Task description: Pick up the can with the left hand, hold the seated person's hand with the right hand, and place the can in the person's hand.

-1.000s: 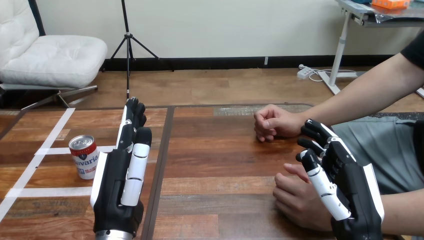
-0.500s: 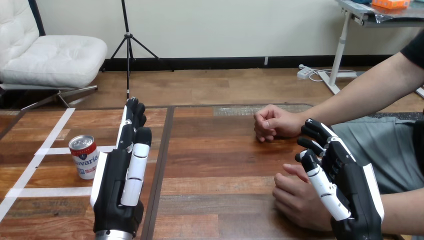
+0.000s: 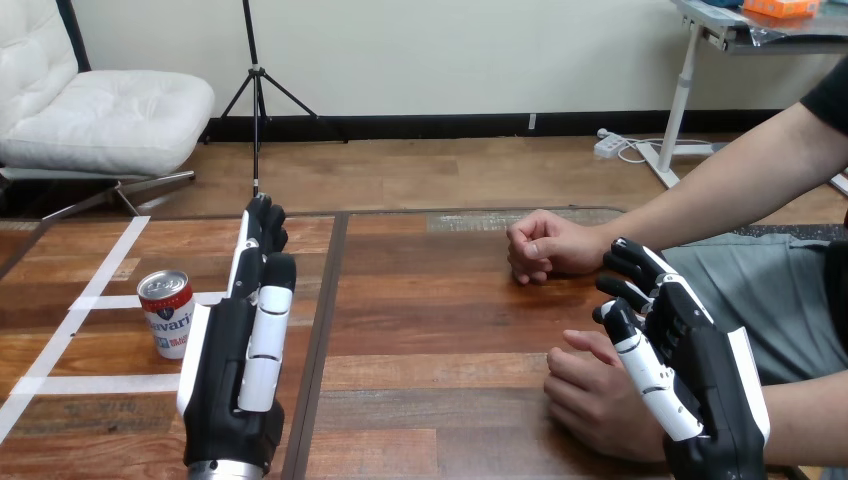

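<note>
The small red-and-white metal can with a silver top (image 3: 168, 314) stands upright on the left part of the dark wooden table (image 3: 440, 300), between two strips of white tape (image 3: 60, 384).

From the head view, it lies just to the left of my left hand (image 3: 235, 380), about level with the knuckles. That hand is open and holds nothing, its fingers straight and pointing to the far side. The can's long axis is vertical and my hand's runs near to far, so I judge the pick-up calls for a short shift left before closing round the can's wall.

My right hand (image 3: 690, 380) is well apart from the can at the near right, loose-fingered and gripping nothing. It sits over and just right of the person's near hand (image 3: 590, 395). I cannot tell whether they touch.
</note>
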Controlling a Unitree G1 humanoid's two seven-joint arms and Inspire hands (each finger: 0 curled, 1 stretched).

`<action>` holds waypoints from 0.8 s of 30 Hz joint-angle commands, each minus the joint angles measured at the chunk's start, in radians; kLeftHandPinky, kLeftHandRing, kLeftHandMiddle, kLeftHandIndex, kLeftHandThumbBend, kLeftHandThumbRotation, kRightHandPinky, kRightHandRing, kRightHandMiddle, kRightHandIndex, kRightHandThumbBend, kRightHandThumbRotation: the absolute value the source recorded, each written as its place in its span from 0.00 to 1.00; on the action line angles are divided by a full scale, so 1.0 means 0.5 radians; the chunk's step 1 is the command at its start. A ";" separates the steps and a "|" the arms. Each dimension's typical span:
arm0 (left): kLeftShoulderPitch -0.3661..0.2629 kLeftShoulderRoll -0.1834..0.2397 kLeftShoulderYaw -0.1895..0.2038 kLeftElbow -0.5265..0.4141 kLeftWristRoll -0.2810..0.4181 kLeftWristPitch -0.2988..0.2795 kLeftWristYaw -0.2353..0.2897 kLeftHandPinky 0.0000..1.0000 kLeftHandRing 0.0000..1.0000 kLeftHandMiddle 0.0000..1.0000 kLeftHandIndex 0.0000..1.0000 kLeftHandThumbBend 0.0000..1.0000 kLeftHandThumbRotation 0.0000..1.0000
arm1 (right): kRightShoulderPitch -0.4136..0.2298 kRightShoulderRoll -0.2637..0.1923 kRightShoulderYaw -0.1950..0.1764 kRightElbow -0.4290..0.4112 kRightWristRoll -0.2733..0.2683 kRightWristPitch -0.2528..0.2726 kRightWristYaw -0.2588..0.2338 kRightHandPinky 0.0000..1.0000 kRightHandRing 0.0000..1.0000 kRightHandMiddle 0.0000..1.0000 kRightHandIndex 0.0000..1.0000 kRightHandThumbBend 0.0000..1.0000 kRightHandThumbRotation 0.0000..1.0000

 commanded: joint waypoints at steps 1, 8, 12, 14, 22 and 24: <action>0.161 -0.039 -0.041 -0.068 0.009 -0.066 0.011 1.00 1.00 1.00 1.00 0.66 0.95 | -0.119 0.012 -0.009 -0.022 0.006 -0.029 -0.011 0.72 0.82 0.86 0.85 0.57 0.62; 0.158 -0.029 -0.025 -0.078 0.013 -0.082 0.017 0.99 0.99 1.00 1.00 0.66 0.94 | -0.122 0.013 -0.004 -0.011 0.018 -0.040 0.000 0.73 0.83 0.87 0.85 0.56 0.61; 0.154 -0.026 -0.009 -0.074 0.055 -0.129 0.042 0.99 0.99 1.00 1.00 0.66 0.94 | -0.125 0.016 -0.001 -0.005 0.026 -0.047 0.007 0.73 0.83 0.87 0.85 0.55 0.61; 0.152 -0.022 0.002 -0.069 0.092 -0.167 0.063 0.98 0.99 1.00 1.00 0.65 0.94 | -0.126 0.015 0.000 0.000 0.032 -0.052 0.014 0.73 0.83 0.87 0.85 0.55 0.61; 0.143 -0.021 0.034 -0.052 0.183 -0.299 0.133 0.96 0.99 1.00 1.00 0.63 0.93 | -0.122 0.015 0.000 0.000 0.034 -0.050 0.021 0.75 0.84 0.88 0.86 0.53 0.60; 0.138 -0.020 0.040 -0.045 0.193 -0.324 0.146 0.96 0.99 1.00 1.00 0.63 0.93 | -0.121 0.015 0.000 -0.003 0.033 -0.047 0.021 0.75 0.84 0.88 0.86 0.53 0.60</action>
